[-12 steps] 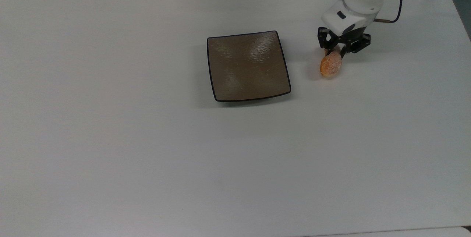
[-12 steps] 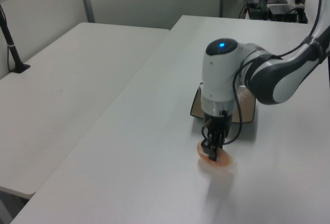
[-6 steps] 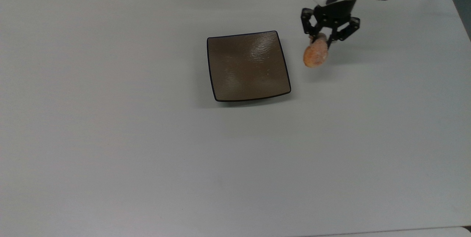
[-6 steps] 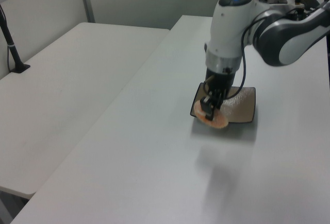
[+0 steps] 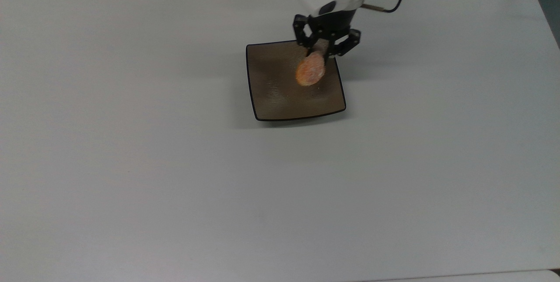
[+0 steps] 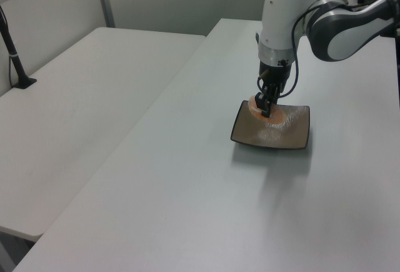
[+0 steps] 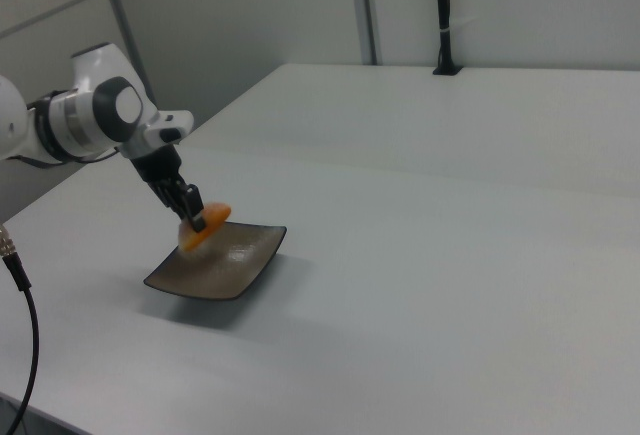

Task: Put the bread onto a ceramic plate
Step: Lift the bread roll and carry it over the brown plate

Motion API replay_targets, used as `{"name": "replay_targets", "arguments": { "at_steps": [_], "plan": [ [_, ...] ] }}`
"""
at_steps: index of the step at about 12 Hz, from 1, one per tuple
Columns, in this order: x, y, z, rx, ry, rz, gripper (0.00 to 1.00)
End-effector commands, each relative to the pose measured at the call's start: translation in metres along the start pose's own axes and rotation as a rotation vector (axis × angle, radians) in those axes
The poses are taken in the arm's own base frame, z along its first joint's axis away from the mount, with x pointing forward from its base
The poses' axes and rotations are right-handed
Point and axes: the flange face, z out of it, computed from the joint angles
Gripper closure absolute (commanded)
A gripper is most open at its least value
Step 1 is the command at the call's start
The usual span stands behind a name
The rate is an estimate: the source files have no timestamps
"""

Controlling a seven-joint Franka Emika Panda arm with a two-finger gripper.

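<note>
The white table [image 5: 175, 163] is very wide and most of it is bare. On it, in the top view, the ceramic plate [image 5: 280, 98] lies a little above the centre, flat, a square brown dish with a dark rim. The white arm [image 6: 294, 15] reaches over it from the far edge. Its gripper [image 5: 319, 50] hangs over the plate's upper right part in the top view, and the fingers are closed on one end of the bread [image 5: 310, 71], so the small orange roll sticks out from them at a slant.

In the right view the bread [image 7: 204, 225] is clearly above the plate [image 7: 235, 275], not touching it. In the left view it hangs over the far half of the plate [image 6: 294, 137].

I judge this to be the carrying step, nearly at its end: the roll is over the dish but not yet set down. The next move, I think, calls for lowering it gently, perhaps a little more toward the plate's middle, and then opening the fingers so it does not roll off the curved edge.
</note>
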Motion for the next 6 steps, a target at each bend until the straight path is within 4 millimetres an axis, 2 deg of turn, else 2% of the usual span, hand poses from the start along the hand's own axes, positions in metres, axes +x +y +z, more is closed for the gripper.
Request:
{"name": "replay_targets", "arguments": {
  "at_steps": [1, 2, 3, 4, 5, 6],
  "plan": [
    [-0.001, 0.009, 0.033, -0.016, -0.061, -0.031, 0.54],
    [-0.001, 0.009, 0.037, -0.019, -0.068, -0.033, 0.49],
    [-0.001, 0.008, 0.044, -0.021, -0.079, -0.034, 0.33],
    [-0.002, 0.007, 0.045, -0.022, -0.079, -0.036, 0.22],
    [-0.002, 0.007, 0.046, -0.024, -0.082, -0.036, 0.00],
    [-0.002, 0.007, 0.046, -0.023, -0.081, -0.036, 0.00]
  ]
}}
